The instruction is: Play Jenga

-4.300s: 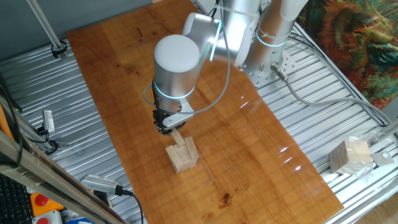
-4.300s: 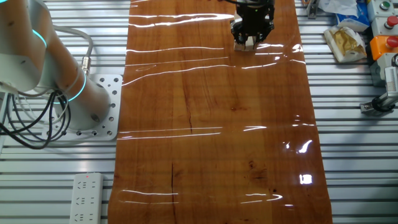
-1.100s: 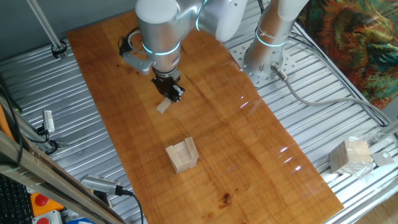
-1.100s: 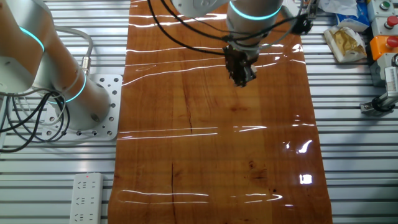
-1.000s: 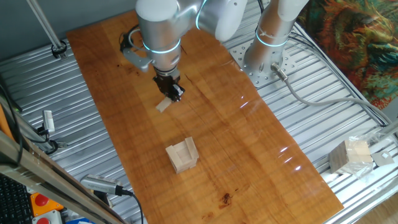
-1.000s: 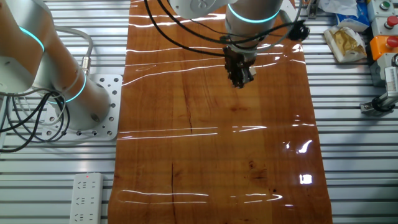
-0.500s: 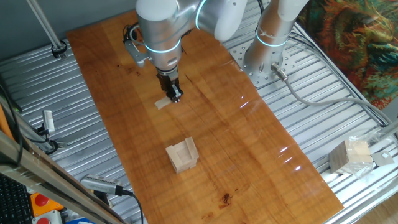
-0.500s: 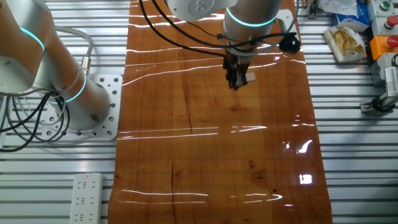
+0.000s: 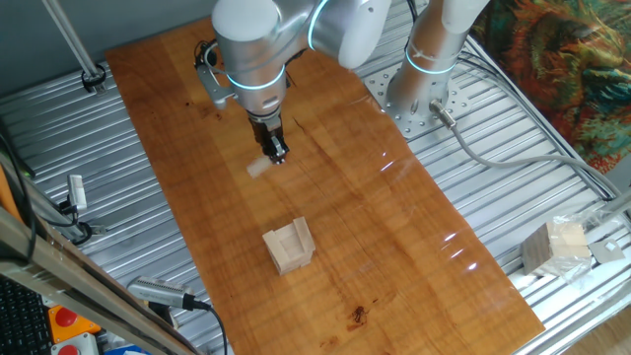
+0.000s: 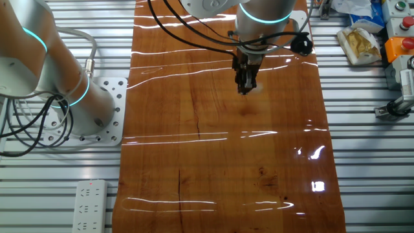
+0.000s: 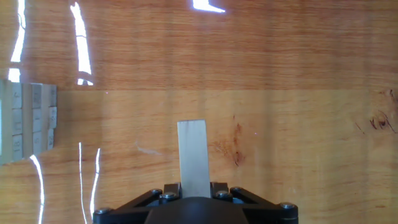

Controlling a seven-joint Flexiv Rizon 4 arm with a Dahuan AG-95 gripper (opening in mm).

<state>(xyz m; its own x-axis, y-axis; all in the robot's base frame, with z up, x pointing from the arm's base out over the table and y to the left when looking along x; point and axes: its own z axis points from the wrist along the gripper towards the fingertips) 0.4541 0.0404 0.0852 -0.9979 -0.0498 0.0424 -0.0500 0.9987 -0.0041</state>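
The Jenga stack [image 9: 289, 246] is a small squat pile of pale wooden blocks on the wooden table [image 9: 394, 256]. In the hand view it shows at the left edge [image 11: 28, 121]. My gripper [image 9: 275, 154] is up the table from the stack, well apart from it. It is shut on a slim loose Jenga block [image 9: 260, 166]. In the hand view that block [image 11: 193, 155] sticks straight out between the fingers [image 11: 221, 186], well above the table. In the other fixed view my gripper [image 10: 246, 87] is over the upper middle of the table, and the block barely shows.
A pale block cube in clear plastic [image 9: 554, 247] sits on the metal slats at the right. A power strip [image 10: 89, 206] lies off the table. Tools and a bag [image 10: 362, 42] lie beyond the table's far edge. The arm's base [image 9: 419, 94] stands beside the table.
The gripper pulled the slim block from the stack and carried it up the table. It also turned, still holding the block.
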